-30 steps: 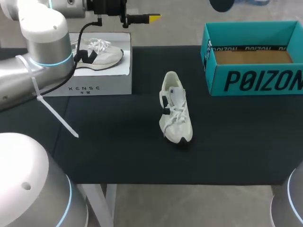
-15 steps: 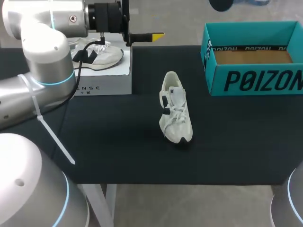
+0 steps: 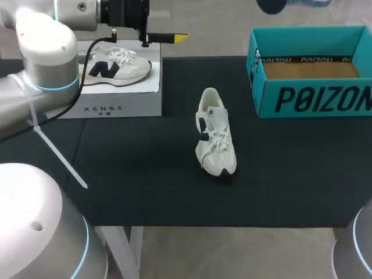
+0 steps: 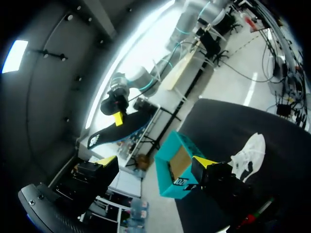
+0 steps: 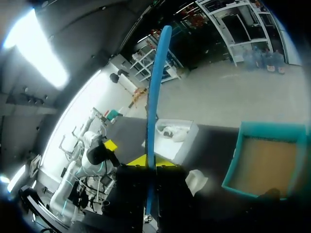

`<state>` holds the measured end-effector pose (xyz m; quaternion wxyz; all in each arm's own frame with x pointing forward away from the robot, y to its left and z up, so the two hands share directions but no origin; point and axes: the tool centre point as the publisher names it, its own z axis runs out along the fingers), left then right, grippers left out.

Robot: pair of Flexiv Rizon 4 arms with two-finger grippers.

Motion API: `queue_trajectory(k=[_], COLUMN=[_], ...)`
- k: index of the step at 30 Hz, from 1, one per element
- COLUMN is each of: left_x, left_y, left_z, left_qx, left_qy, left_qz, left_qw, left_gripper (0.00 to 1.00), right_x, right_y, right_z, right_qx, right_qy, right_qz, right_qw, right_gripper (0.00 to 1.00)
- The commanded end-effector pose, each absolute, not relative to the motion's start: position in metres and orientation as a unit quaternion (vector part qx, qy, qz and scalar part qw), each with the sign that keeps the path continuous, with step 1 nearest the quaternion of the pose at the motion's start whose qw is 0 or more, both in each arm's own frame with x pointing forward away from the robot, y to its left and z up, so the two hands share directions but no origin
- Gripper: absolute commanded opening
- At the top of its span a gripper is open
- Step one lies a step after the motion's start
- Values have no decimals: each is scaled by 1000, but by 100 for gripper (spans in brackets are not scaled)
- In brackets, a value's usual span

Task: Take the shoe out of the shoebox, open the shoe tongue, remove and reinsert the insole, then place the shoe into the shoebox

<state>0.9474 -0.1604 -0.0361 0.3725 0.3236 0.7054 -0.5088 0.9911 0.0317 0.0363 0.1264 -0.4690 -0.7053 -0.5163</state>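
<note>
The left arm (image 3: 49, 55) is entering at the upper left of the head view. Over the last second its elbow has been swinging, and the left gripper (image 3: 179, 38) has been dipping and then drawing back a little leftward. It is hovering above the far right corner of the white box (image 3: 119, 103) rather than closing on the work. In the left wrist view its yellow tips are standing wide apart with nothing between them.

The white box is sitting at the upper left of the black table (image 3: 139, 186), carrying a second sneaker (image 3: 119, 65) on its side.

At the centre of the frame the white sneaker (image 3: 215, 136) is lying upright on the cloth, toe toward the lower edge, laces tied, and it has not shifted. So the take-out step is looking finished, while the tongue and insole work is under way; the insole itself is out of the sneaker, in the right gripper.

At the upper right the teal shoebox (image 3: 317, 99) is standing open, showing only its brown bottom, no shoe inside, well apart from the sneaker.

The right gripper (image 5: 146, 162) is appearing in both wrist views; it is holding the insole.
</note>
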Motion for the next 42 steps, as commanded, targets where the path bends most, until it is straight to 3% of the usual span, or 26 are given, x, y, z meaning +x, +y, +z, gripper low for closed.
queue_trajectory(k=[1, 14, 29, 42], left_x=[960, 990, 981, 978], left_y=[-145, -118, -70, -50], left_z=[-36, -22, -47, -60], left_qx=[358, 454, 603, 599], left_qy=[667, 606, 605, 629], left_qz=[-532, -502, -421, -372], left_qw=[380, 419, 305, 327], left_gripper=[100, 100, 100, 100], right_x=[992, 992, 992, 992], right_y=[32, 32, 32, 32], right_z=[37, 37, 37, 37], right_qx=[-470, -470, -470, -470], right_qy=[-706, -706, -706, -706], right_qz=[-515, -515, -515, -515], right_qw=[126, 126, 126, 126], right_gripper=[0, 0, 0, 0])
